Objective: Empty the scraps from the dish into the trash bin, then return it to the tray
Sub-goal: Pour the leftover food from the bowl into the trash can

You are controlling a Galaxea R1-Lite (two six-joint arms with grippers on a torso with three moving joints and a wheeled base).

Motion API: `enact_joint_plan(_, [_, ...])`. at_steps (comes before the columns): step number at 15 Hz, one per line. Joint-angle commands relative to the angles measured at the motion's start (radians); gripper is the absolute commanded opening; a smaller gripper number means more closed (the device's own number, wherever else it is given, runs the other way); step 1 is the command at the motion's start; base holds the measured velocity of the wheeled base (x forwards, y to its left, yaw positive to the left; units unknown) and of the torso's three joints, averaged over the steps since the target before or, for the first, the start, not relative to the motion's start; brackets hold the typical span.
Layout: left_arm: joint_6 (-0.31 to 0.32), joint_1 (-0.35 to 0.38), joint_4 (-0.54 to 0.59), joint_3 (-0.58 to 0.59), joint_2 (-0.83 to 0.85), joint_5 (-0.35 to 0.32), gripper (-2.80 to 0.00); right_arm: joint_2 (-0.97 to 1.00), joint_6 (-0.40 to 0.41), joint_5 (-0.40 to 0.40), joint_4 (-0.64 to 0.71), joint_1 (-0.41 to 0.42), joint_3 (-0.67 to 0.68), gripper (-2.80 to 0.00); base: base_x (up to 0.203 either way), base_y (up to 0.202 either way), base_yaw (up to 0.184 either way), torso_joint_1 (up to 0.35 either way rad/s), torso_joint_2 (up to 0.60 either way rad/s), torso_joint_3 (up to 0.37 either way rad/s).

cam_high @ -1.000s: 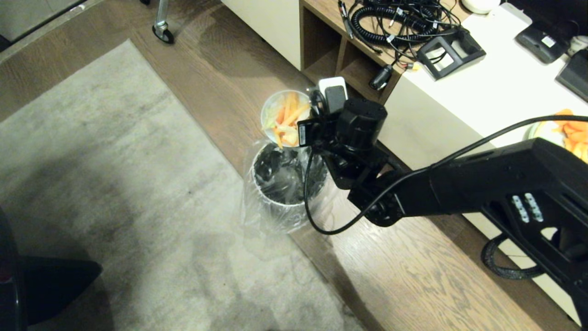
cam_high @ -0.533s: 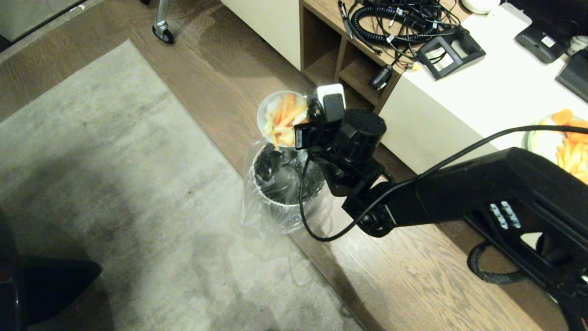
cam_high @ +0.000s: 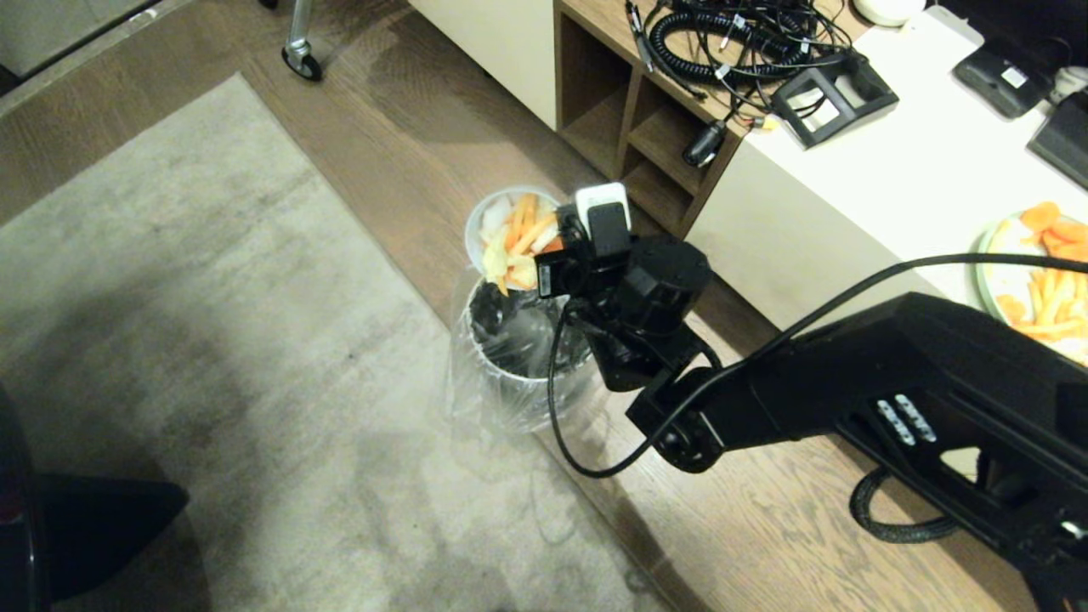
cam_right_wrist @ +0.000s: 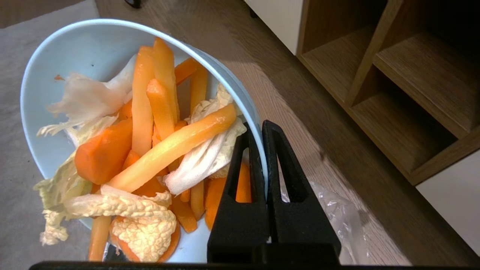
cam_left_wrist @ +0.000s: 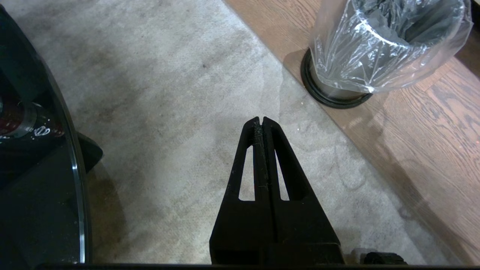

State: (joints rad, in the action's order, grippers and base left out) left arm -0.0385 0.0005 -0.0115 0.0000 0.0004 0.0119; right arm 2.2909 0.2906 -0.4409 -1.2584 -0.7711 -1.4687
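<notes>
The dish point(cam_right_wrist: 48, 123) is a deep white bowl, tipped over the trash bin point(cam_high: 518, 340), heaped with the scraps point(cam_right_wrist: 150, 150): orange carrot sticks and pale cabbage, some hanging past its low rim. The right end effector point(cam_right_wrist: 262, 129) is clamped on the dish's rim, one finger inside, one outside. The tray is out of view. The bin's steel wall is mostly veiled by its clear liner, and its contents look dark, perhaps empty. It stands on the wood floor point(cam_high: 765, 527) just beside the rug's point(cam_high: 212, 340) edge. The left end effector point(cam_left_wrist: 261, 122) hangs pressed together over the rug.
</notes>
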Motion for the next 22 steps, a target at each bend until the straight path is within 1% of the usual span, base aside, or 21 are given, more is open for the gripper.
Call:
enact_joint_plan(1, [0.0, 0.001, -0.001, 0.0, 0.0, 0.0, -2.8, 0.011, 0.012, -0.002, -0.029, -0.006, 0.007, -2.8, 0.0, 0.0, 0.0, 0.0, 0.0, 0.0])
enact_joint_plan(3, [-0.001, 0.001, -0.001, 0.0, 0.0, 0.0, -2.8, 0.021, 0.017, 0.003, -0.067, -0.007, 0.008, -2.8, 0.0, 0.0, 0.0, 0.0, 0.0, 0.0])
enact_joint_plan(6, [0.0, 0.0, -0.001, 0.0, 0.0, 0.0, -2.8, 0.035, 0.034, 0.064, -0.127, -0.005, 0.006, -2.8, 0.0, 0.0, 0.0, 0.0, 0.0, 0.0])
enact_joint_plan(10, [0.0, 0.001, -0.001, 0.0, 0.0, 0.0, -2.8, 0.036, 0.039, 0.077, -0.139, -0.005, 0.005, -2.8, 0.0, 0.0, 0.0, 0.0, 0.0, 0.0])
enact_joint_plan(13, [0.0, 0.001, -0.001, 0.0, 0.0, 0.0, -2.8, 0.048, 0.044, 0.139, -0.179, 0.001, 0.007, -2.8, 0.0, 0.0, 0.0, 0.0, 0.0, 0.0])
enact_joint_plan(18, [0.0, 0.0, -0.001, 0.0, 0.0, 0.0, -2.8, 0.051, 0.043, 0.157, -0.208, 0.006, 0.008, -2.8, 0.0, 0.0, 0.0, 0.0, 0.0, 0.0])
enact_joint_plan(20, [-0.001, 0.001, -0.001, 0.0, 0.0, 0.0, -2.8, 0.052, 0.042, 0.215, -0.236, 0.011, 0.026, -2.8, 0.0, 0.0, 0.0, 0.0, 0.0, 0.0])
enact_joint_plan(22, [-0.001, 0.001, -0.001, 0.0, 0.0, 0.0, -2.8, 0.052, 0.041, 0.242, -0.269, 0.016, 0.044, -2.8, 0.0, 0.0, 0.0, 0.0, 0.0, 0.0])
